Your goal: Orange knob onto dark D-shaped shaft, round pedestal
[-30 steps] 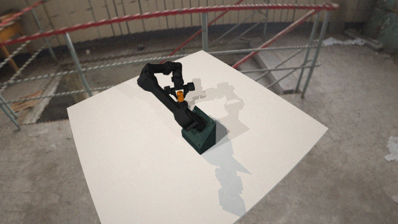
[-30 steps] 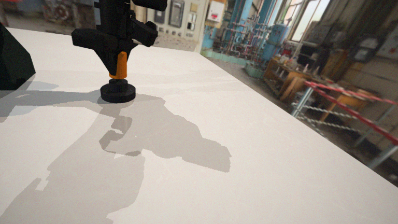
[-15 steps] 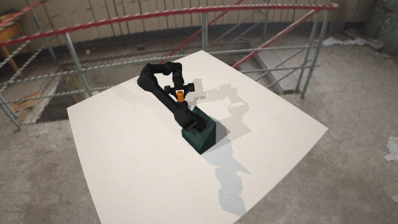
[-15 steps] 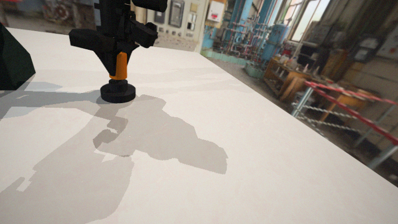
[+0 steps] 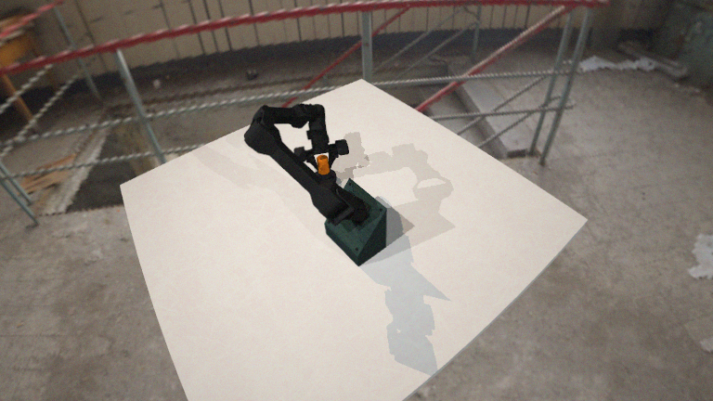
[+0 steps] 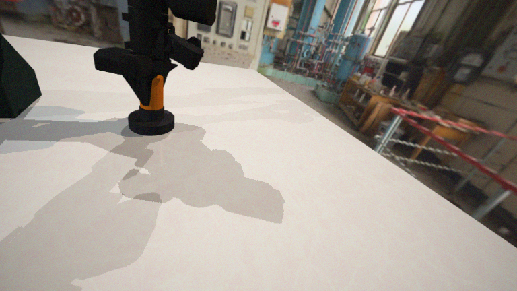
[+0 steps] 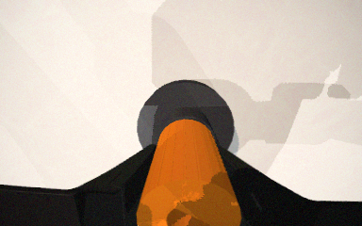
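Note:
The orange knob (image 5: 322,161) (image 6: 157,91) (image 7: 187,165) is upright between the fingers of my gripper (image 5: 323,167) (image 6: 152,100) (image 7: 186,152), which is shut on it. The round dark pedestal (image 6: 151,127) (image 7: 186,91) stands on the table directly under the knob. In the exterior view a short dark upright section (image 6: 151,113) shows between the knob's lower edge and the pedestal's wide disc. The knob's lower edge meets the top of that section, with no light gap. The shaft's flat side and the knob's hole are hidden. How far the shaft reaches into the knob cannot be told.
The dark green wedge-shaped base (image 5: 356,239) (image 6: 15,81) of my arm stands on the pale table (image 5: 252,280) (image 6: 324,196). Shadows of the arm lie across the table and the pedestal. Railings stand beyond the table.

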{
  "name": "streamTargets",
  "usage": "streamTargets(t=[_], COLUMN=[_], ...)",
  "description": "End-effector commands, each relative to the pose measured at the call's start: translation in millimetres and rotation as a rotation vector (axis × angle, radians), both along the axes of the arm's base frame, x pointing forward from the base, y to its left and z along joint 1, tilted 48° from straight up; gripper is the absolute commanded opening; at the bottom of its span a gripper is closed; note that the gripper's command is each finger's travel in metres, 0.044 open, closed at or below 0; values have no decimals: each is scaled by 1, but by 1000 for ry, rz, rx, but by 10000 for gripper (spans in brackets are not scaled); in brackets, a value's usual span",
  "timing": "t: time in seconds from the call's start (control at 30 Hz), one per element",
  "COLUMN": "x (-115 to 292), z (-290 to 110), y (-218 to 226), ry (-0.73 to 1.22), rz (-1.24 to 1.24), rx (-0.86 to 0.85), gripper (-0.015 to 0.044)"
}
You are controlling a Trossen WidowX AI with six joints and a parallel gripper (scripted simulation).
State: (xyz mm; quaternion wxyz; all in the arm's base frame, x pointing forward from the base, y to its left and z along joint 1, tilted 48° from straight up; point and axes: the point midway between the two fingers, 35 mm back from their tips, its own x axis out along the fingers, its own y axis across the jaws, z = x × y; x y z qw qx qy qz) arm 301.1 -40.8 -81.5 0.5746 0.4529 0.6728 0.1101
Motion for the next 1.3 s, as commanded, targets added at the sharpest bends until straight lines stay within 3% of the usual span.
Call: streamTargets(t=[0.0,0.23,0.8,1.03,1.27], x=[-1,0,0,0,-7], z=[-1,0,0,1,64], y=[2,0,0,-2,-71], ry=[-6,-2,-2,-2,-1], rz=[6,2,2,2,2], rx=[5,0,0,-1,-4], gripper=[0,0,440,440,440])
